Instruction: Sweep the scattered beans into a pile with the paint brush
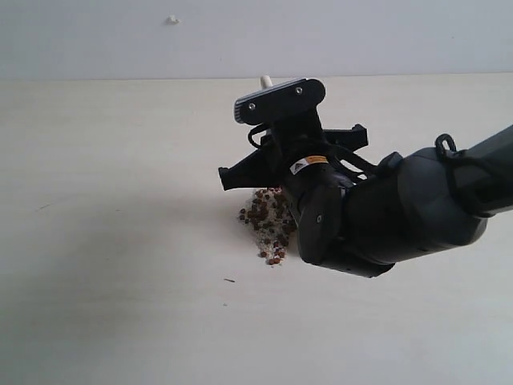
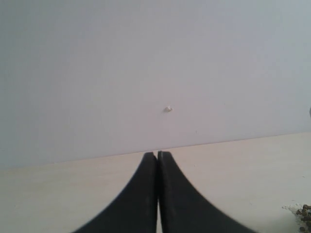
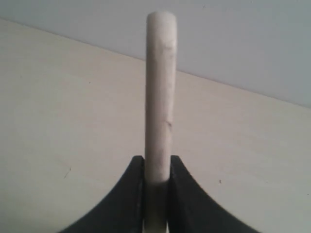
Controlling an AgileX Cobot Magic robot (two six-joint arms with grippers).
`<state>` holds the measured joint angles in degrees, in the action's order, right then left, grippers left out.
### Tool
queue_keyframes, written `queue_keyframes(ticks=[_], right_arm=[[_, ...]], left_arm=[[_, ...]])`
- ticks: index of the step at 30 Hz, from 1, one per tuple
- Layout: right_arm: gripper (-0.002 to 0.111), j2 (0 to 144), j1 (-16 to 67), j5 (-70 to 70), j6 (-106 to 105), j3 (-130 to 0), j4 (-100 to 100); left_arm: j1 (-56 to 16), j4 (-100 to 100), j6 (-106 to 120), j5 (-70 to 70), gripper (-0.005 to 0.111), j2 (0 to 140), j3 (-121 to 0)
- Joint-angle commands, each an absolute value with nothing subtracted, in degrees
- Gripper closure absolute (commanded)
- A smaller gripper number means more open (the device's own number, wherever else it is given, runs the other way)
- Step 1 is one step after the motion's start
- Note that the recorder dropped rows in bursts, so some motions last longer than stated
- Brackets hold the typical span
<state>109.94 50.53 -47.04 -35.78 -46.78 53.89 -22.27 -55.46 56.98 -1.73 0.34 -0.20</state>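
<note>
While right pincer [image 3: 156, 160] grips paint brush [image 3: 160, 87], left pincer [image 2: 157, 155] closed, beans [image 1: 263, 218] lie mid table [image 1: 104, 200].

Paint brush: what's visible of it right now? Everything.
Only the handle of the paint brush shows: pale, wood-like, seen edge-on, rounded end, a few small nicks. The right pincer is shut on it, a finger against each side. In the exterior view just its end pokes out past the arm, beyond the beans. Ferrule and bristles are hidden by the arm.
</note>
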Motion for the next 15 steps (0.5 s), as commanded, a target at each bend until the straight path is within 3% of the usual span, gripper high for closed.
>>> queue_keyframes(ticks=[1,15], right_arm=[[0.108,109.2,50.3,-48.0,-34.6,-46.9,55.7],[0.108,99.4,50.1,-53.5,-57.3,-46.9,62.5]], left_arm=[[-22.5,-55.8,57.0,-1.9,0.107,0.0,0.0],[-22.5,-55.8,57.0,-1.9,0.107,0.0,0.0]])
